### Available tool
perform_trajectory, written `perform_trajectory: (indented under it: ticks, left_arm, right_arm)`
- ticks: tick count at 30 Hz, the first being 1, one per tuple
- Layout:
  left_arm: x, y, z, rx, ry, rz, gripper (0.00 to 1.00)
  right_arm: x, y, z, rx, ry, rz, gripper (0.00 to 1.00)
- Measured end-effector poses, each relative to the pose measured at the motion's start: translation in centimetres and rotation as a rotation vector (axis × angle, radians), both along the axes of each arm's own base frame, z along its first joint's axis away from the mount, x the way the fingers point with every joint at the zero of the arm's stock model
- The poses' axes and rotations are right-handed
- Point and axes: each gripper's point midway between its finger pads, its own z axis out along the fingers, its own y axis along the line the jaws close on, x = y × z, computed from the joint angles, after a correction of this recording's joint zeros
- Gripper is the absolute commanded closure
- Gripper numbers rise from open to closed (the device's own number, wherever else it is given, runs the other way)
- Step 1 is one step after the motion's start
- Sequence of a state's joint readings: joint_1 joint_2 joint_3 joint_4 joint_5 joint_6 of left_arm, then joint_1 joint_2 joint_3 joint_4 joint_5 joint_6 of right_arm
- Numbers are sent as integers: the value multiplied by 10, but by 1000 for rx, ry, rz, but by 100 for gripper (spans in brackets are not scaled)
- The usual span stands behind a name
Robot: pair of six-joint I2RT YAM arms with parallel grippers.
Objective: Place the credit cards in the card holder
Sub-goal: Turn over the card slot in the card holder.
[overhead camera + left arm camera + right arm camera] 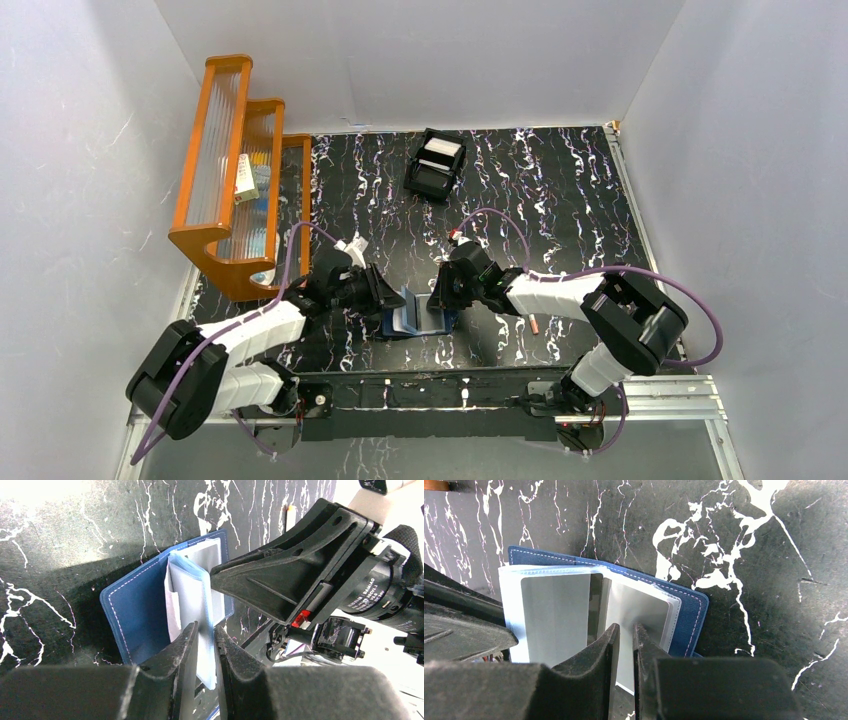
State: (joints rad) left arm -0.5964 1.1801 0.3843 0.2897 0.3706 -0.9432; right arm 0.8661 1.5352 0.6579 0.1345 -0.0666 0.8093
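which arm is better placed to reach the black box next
Right, probably: the black box sits almost straight beyond the right gripper, while the left gripper lies further to the side. Both are shut on the wallet's clear sleeves, so either must let go first.

The left arm (250,335) and right arm (560,293) are stretching low from the near edge of the bench, facing each other just inside it. The left gripper (205,630) and right gripper (625,629) are each pinching a clear page of the card holder (132,610), jaws nearly closed.
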Motion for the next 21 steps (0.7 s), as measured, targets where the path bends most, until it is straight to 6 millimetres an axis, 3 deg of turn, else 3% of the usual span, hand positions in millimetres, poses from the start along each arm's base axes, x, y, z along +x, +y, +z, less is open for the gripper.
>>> perform_trajectory:
  ticks: [7,13,16,21]
  left_arm:
    - [0,0,-2,5,5,-1,100]
    - [1,-2,1,-10,-12,-9,100]
    - [0,-3,1,-25,-23,-16,94]
    - [1,-5,3,-35,-32,-22,93]
  right_arm:
    - [0,0,0,0,0,0,76]
    - [0,0,0,1,0,0,76]
    - [0,0,0,1,-1,0,76]
    - [0,0,0,1,-1,0,76]
